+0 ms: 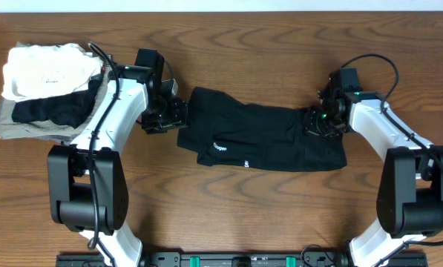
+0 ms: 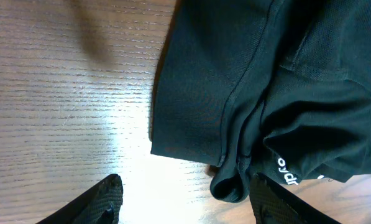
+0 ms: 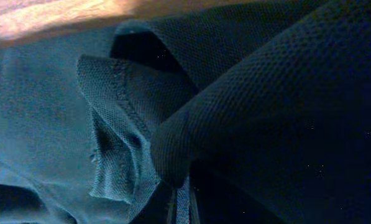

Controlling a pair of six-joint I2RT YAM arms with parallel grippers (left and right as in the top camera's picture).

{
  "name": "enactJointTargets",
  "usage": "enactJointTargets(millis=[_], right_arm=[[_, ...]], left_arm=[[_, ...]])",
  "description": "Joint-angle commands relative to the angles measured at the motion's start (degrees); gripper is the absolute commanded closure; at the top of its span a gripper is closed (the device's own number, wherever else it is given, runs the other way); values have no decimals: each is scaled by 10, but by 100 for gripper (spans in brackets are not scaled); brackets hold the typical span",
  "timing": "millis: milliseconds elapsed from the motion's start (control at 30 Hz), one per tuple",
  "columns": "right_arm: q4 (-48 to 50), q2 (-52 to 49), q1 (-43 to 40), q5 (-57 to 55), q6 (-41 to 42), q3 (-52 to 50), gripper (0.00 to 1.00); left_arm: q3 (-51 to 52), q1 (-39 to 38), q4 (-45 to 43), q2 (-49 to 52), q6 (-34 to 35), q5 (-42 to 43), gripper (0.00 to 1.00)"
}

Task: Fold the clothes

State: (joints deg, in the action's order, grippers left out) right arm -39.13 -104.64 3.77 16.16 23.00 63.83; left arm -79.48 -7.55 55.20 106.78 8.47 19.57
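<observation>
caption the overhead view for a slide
Shirt lies in a band on the table, left claw at one end, right claw on the other.

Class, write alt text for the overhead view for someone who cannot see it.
A black soft-fabric T-shirt, folded into a long band, lies across a brown wooden table, the left gripper at one end and the right gripper on the other. A stack of folded white, black and grey garments sits far left.

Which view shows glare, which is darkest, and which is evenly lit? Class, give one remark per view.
Overhead: evenly lit and sharp, though the black T-shirt shows little detail. Left wrist: bright glare on the table, a soft shadow at top left. Right wrist: darkest, shirt weave close up, table strip blurred.
</observation>
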Motion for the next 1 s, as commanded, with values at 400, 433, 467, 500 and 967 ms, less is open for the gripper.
enactJointTargets(millis=[400,433,467,500,967], right_arm=[[-252,23,-2,-40,-74,229,45],[-271,23,-3,-57,-74,235,47],[-284,23,-4,-68,-74,236,50],[-302,23,-4,-74,-75,235,55],[-282,22,-5,-112,-42,86,98]], left_arm=[[-5,0,0,-1,-12,5,33],[-5,0,0,-1,-12,5,33],[-5,0,0,-1,-12,5,33],[-5,0,0,-1,-12,5,33],[-5,0,0,-1,-12,5,33]])
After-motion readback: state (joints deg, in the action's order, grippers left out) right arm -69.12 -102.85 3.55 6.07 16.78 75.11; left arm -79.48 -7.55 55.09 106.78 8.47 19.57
